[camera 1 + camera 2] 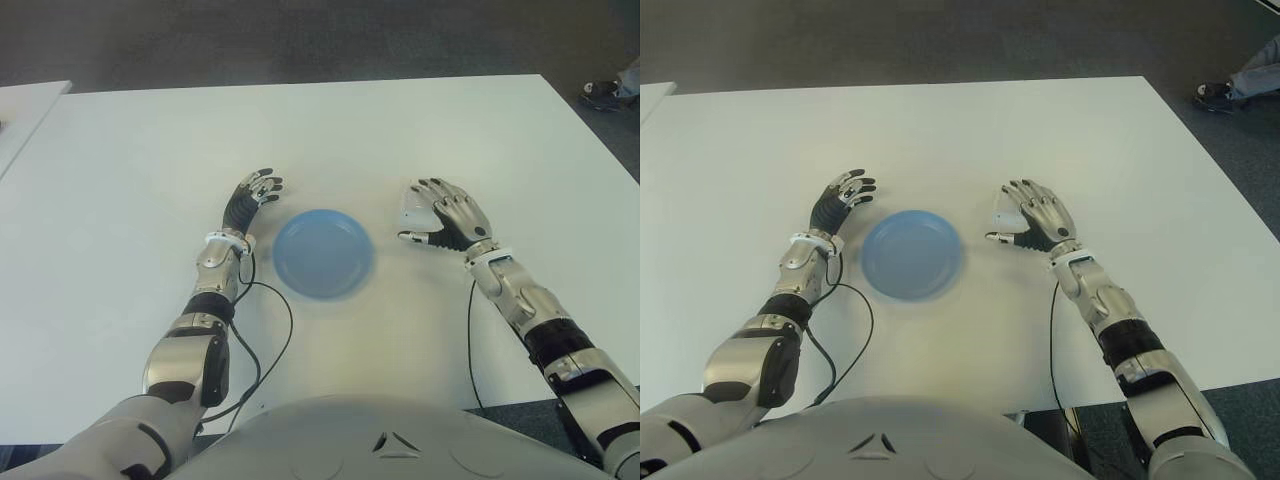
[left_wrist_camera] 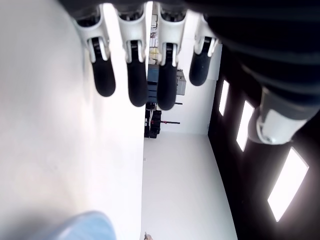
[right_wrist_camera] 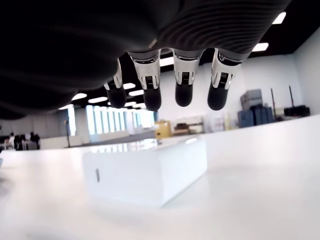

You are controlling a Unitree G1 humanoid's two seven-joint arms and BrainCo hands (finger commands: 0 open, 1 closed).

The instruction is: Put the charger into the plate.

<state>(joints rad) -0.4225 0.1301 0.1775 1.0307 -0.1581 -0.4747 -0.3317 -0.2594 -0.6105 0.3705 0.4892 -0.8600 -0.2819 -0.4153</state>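
The white charger (image 3: 150,172) is a small block lying flat on the white table (image 1: 400,140), just right of the blue plate (image 1: 323,252). My right hand (image 1: 445,215) hovers over the charger (image 1: 410,214) with its fingers (image 3: 183,87) spread above it, open and not gripping it. The plate has nothing in it. On the plate's other side, my left hand (image 1: 255,193) shows open, fingers (image 2: 136,82) stretched out, and a bit of the plate's rim (image 2: 90,227) appears in its wrist view.
A black cable (image 1: 272,345) loops on the table beside my left forearm. A second white table (image 1: 20,110) stands at the far left. A person's shoe (image 1: 603,94) is on the dark floor past the table's far right corner.
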